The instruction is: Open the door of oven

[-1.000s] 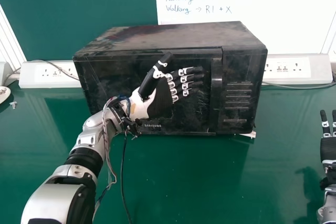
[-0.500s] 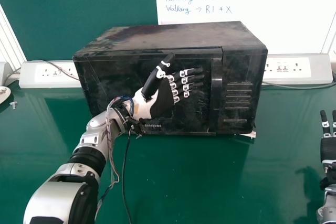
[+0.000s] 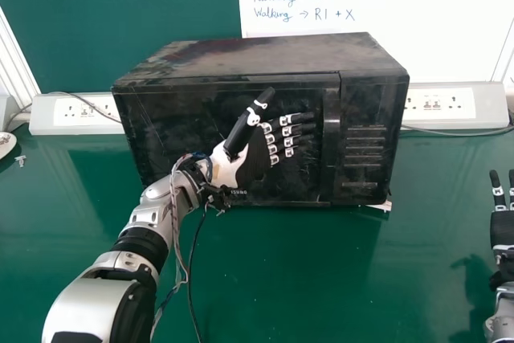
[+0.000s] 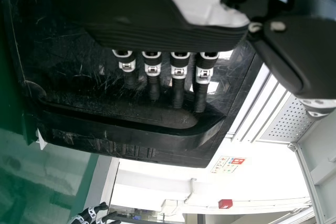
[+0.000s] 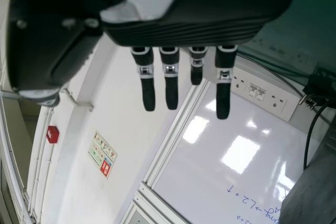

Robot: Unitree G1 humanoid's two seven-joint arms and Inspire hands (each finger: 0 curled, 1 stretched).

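I noted the microwave oven door (image 3: 181, 130) was glossy black, finely scratched; its top panel (image 3: 265, 55) looked duller, scuffed. The green tabletop (image 3: 305, 279) was smooth, faintly reflective; the whiteboard (image 3: 434, 46) glossy. My left hand (image 3: 255, 158) had a matt, ribbed palm.

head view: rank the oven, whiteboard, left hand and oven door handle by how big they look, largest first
1. oven
2. whiteboard, counting just the part in view
3. left hand
4. door handle, long but narrow, so it covers the least
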